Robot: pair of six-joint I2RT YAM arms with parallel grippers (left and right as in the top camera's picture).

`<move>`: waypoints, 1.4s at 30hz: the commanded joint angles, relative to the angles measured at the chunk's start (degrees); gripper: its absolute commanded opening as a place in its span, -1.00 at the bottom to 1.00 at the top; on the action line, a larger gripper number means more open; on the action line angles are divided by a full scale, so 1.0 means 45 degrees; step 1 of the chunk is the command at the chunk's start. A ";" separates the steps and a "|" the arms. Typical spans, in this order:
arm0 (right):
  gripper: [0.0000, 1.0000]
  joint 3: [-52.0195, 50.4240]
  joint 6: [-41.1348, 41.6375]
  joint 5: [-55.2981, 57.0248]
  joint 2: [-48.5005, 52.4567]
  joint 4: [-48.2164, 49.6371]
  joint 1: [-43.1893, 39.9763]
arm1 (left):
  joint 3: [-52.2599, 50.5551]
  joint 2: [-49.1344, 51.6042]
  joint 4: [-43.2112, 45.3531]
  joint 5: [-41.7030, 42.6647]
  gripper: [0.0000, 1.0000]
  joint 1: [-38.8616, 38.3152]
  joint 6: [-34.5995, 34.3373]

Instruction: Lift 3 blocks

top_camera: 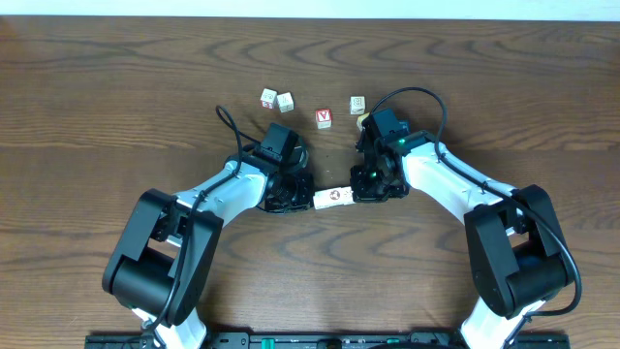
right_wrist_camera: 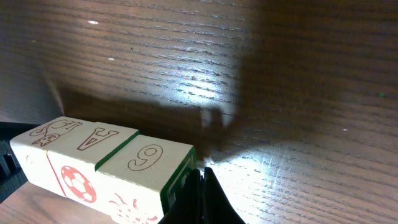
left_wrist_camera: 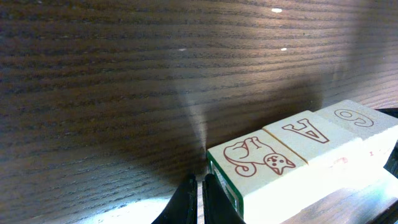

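The three blocks (top_camera: 334, 198) are light, hard, smooth wood. The left gripper (left_wrist_camera: 199, 200) and right gripper (right_wrist_camera: 200, 190) have their jaws pressed together, one at each end. Push the ends evenly, or they slip.

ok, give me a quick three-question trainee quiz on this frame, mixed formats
1. True or false: the left gripper and the right gripper each pinch a separate block between open fingers.
2. Multiple choice: in the row of three blocks, the middle block shows on top: A) a cat, B) the letter A, C) a 6.
3. Count: how many loose blocks lie on the table beyond the arms?

Key: 1 false, both grippers are shut and sit against the row's two ends. 2 B. 3 five.
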 commanded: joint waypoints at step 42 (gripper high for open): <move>-0.98 0.0491 -0.0146 -0.1919 0.0034 0.0005 0.0384 | -0.0107 -0.0733 0.0049 0.1297 -0.85 -0.0223 -0.0355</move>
